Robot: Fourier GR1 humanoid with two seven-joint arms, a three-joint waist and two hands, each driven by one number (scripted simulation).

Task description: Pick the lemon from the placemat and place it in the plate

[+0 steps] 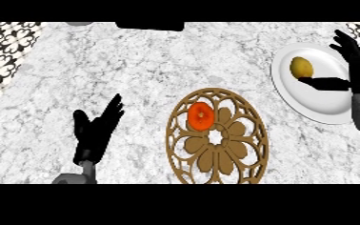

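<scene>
Head view, counter: grey-white marbled stone counter top [141,76], seen steeply from above; a patterned black-and-white tiled strip [14,47] shows at the upper left edge.
Head view, placemat: round tan wooden openwork placemat with a flower-shaped cut-out pattern [216,145], lying flat at the lower centre of the counter.
Head view, item on placemat: round orange-red fruit [200,115], resting on the upper left part of the placemat.
Head view, plate: round white plate [316,105], at the right edge of the counter, well apart from the placemat.
Head view, lemon: small yellow oval lemon [302,67], lying in the upper left part of the plate.
Head view, right hand: black right hand [349,52], over the plate's right side; fingers spread and straight, thumb stretched out just below the lemon, nothing clasped; whether the thumb touches the lemon cannot be told.
Head view, left hand: black left hand [95,131] on a grey forearm, at the lower left, fingers straight and up, holding nothing, well apart from the placemat.
Head view, far edge: dark flat object [150,25], partly cut off at the top.
</scene>
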